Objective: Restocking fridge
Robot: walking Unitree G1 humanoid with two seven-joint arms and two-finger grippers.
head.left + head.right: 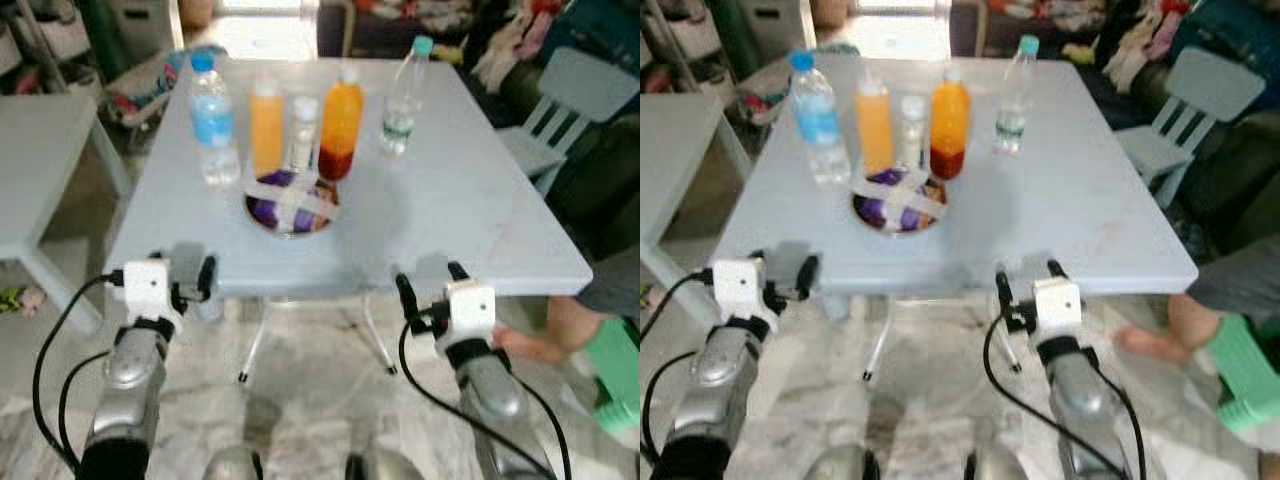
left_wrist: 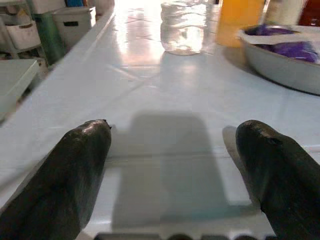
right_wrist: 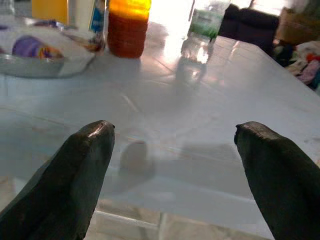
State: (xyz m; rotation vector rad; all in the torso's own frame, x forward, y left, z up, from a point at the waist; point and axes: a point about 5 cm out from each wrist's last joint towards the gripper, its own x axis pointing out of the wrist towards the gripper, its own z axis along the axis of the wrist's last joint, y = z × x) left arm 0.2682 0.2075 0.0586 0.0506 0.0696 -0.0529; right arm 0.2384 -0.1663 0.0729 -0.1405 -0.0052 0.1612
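Fingers on both grippers are spread wide, holding nothing, parked at the desk near edge; upright bottles sit around 12 o'clock. Left gripper looks nearer the water bottle; right gripper is further off.

Smooth, glossy pale-blue table, mirroring window light and bottle bases. Clear, ribbed plastic for the blue-capped water bottle and the teal-capped bottle; translucent plastic around the orange juice bottle and the squeeze bottle. Dull brushed metal on the bowl, under shiny film strips. Satin black, rubbery-looking fingers. Polished marble-look floor.
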